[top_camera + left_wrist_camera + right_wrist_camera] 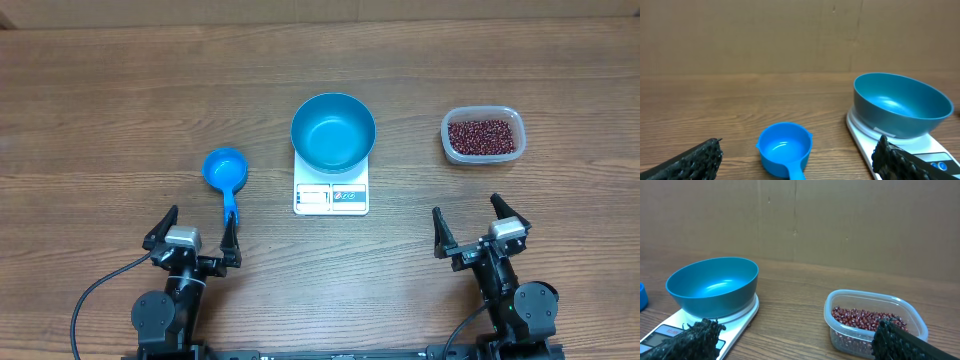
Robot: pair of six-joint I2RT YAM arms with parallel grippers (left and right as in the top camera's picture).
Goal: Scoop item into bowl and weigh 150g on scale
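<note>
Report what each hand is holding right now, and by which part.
Nothing is held. The left hand and the right hand are both open and empty; the scoop lies on the table, ungripped.

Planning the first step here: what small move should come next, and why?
Probably tip the left gripper down toward the scoop handle: it is open and nearest, the bowl is empty, and the beans lie in the tub.

Left tool, right tool, both agape
</note>
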